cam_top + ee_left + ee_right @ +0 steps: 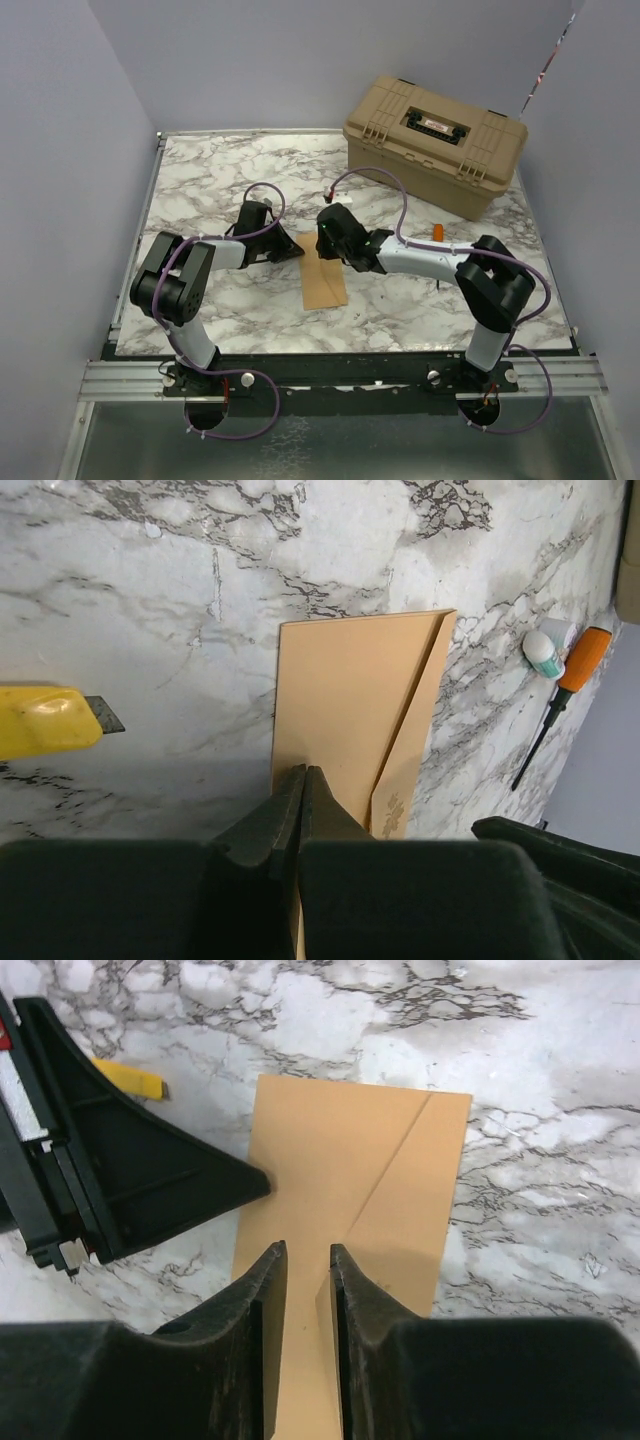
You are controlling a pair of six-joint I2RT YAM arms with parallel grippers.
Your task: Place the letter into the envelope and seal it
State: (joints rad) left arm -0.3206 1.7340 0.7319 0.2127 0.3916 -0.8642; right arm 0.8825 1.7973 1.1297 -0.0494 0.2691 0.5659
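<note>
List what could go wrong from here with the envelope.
1. The left tool is shut at the edge of the envelope; any pull may drag or crease it.
2. The right tool, slightly open, sits close to the left one over the envelope; they may collide.

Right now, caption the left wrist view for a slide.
Left pincer shut on the envelope's near edge, on a marble table.

Envelope end partly behind right hand
</note>
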